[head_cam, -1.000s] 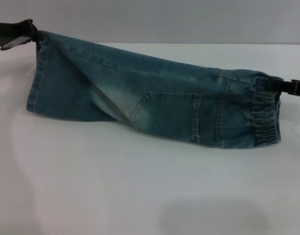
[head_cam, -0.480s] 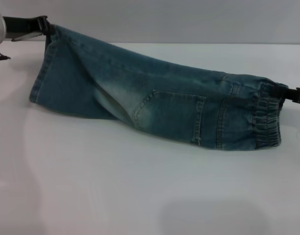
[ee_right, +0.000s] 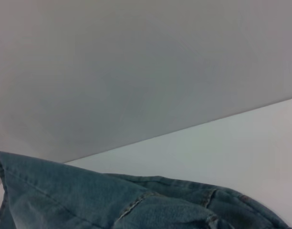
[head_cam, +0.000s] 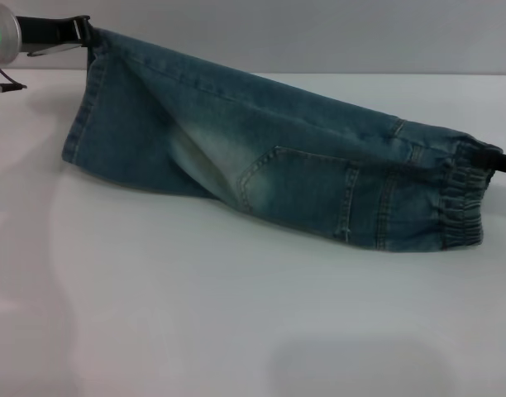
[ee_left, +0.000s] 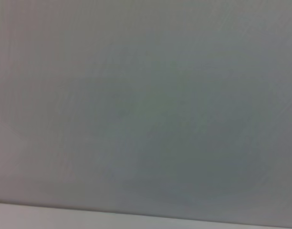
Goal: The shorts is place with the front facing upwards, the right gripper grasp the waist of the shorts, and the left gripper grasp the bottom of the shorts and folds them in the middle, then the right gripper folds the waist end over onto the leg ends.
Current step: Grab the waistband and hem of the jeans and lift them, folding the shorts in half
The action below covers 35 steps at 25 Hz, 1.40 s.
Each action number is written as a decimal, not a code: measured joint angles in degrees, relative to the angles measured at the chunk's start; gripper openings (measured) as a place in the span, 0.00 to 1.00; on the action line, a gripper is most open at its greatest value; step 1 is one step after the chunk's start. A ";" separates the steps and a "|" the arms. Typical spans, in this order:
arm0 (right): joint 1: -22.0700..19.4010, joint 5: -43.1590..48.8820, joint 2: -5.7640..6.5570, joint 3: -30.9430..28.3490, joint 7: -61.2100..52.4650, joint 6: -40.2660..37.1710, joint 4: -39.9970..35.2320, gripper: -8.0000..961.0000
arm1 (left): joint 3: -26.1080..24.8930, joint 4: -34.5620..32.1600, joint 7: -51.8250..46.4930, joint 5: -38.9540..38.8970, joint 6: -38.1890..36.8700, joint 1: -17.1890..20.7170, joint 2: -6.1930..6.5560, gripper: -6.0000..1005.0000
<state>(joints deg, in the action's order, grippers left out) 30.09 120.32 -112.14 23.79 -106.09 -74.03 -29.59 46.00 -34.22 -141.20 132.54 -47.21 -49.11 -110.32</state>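
Shorts (head_cam: 269,169) hang stretched above the desk (head_cam: 236,331), already folded lengthwise. Left hand (head_cam: 81,33) pinches the leg ends (head_cam: 83,116) high; right hand (head_cam: 494,159), apparently clamped on the waist end (head_cam: 460,203), holds lower, keeping the denim taut.

Denim shorts (head_cam: 269,157) are held stretched above a white table (head_cam: 236,331). The leg ends (head_cam: 83,107) are pinched by the left gripper (head_cam: 86,33); the waist end (head_cam: 460,198) is gripped by the right gripper (head_cam: 489,159), lower down.
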 joint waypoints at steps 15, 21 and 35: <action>0.21 -0.53 0.29 0.08 0.80 0.13 -0.58 0.03 | 0.34 0.08 0.99 0.00 0.62 -0.87 -0.74 0.06; 0.72 -0.53 0.34 0.46 1.14 -0.07 -0.56 0.04 | 1.01 -0.25 2.12 0.00 0.99 -1.54 -1.15 0.10; 1.26 -0.53 -0.41 0.25 2.10 -0.47 -0.04 0.07 | 1.02 -1.09 4.33 -0.04 5.72 -1.66 -3.30 0.35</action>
<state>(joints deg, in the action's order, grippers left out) 31.36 119.79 -112.55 24.04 -103.99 -74.50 -29.63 47.02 -35.32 -136.87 132.50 -41.49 -50.77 -113.62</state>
